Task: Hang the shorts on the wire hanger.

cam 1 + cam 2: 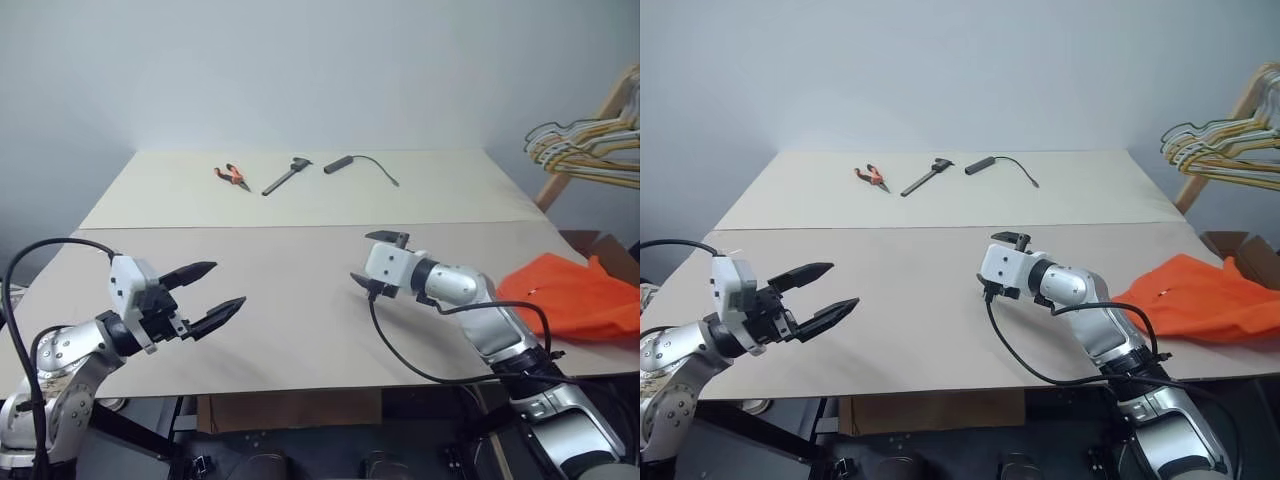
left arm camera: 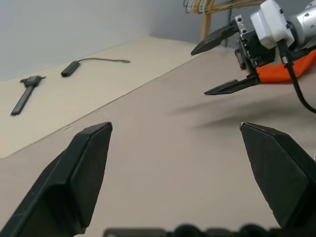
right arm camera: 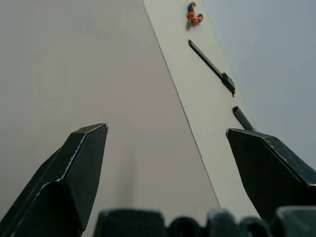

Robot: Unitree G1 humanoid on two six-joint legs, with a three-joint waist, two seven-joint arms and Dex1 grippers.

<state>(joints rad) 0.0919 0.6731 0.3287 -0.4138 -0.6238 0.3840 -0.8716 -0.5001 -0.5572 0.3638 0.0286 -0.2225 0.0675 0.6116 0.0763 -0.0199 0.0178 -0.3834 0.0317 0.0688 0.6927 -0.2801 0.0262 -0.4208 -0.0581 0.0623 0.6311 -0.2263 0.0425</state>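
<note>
The bright orange shorts (image 1: 575,295) lie crumpled at the right edge of the beige table (image 1: 300,300). My right gripper (image 1: 372,260) hovers over the middle of the table, to the left of the shorts and apart from them. It points leftward, open and empty, and it also shows in the left wrist view (image 2: 199,72). My left gripper (image 1: 228,284) is held above the table's near left part, open with nothing between its fingers. Wire hangers are in view on the rack at the right.
At the table's far side lie orange-handled pliers (image 1: 231,176), a black caliper-like tool (image 1: 287,176) and a black cylinder with a cable (image 1: 340,163). A dense bunch of yellow, white and grey hangers (image 1: 590,140) hangs on a wooden rack at the right. A cardboard box (image 1: 600,245) stands behind the shorts.
</note>
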